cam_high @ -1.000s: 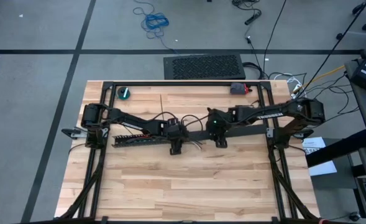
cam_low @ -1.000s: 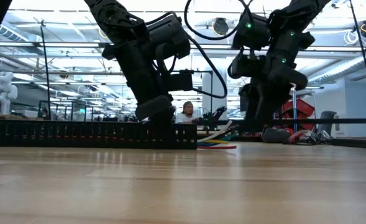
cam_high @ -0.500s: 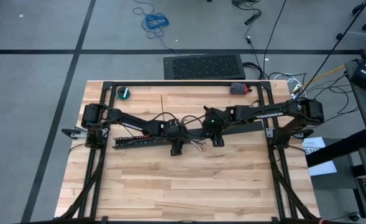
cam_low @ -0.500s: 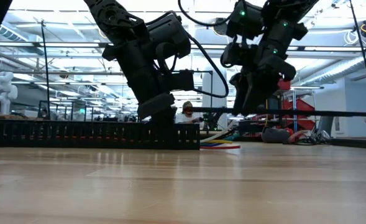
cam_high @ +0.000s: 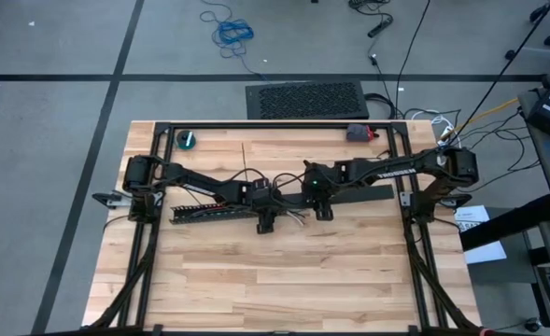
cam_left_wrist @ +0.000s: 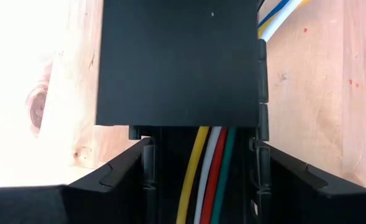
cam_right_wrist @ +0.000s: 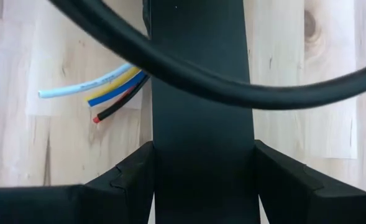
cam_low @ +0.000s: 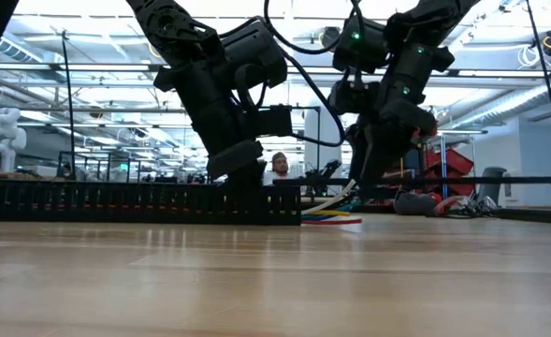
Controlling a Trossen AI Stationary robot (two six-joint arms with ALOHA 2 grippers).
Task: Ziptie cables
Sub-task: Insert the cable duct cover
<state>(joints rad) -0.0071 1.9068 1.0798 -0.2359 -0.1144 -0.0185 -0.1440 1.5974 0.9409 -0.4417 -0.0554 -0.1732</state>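
A black slotted duct (cam_high: 209,211) lies on the wooden table, with the cables (cam_left_wrist: 207,174) running inside it. Their coloured ends (cam_right_wrist: 108,87) stick out past the duct's right end (cam_low: 331,217). My left gripper (cam_high: 266,222) is part open around that end of the duct. My right gripper (cam_high: 321,211), just to its right, is shut on a flat black cover strip (cam_high: 363,195). The strip's left end (cam_left_wrist: 176,62) stands over the duct. A thin dark strip (cam_high: 244,157) lies on the wood behind the duct. My left gripper has the duct's two side walls (cam_left_wrist: 146,168) between its fingers, near the duct's right end. The fingers slant down from the table's left and stand across the duct, which rests on the table. My right gripper pinches the cover strip by its two long edges (cam_right_wrist: 155,162), near its left end. The fingers slant down from the right, one on each edge. The strip hangs level above the table (cam_low: 462,174).
A black frame (cam_high: 265,124) runs round the tabletop. A small round green thing (cam_high: 189,140) and a grey and red object (cam_high: 357,133) lie near the far edge. Bare wood (cam_high: 284,280) fills the near half. An arm's thick black cord (cam_right_wrist: 232,87) crosses the right wrist view.
My right gripper has gone toward the table's left edge, closer to my left gripper and the duct. It has carried the cover strip along, still level and clear of the table.
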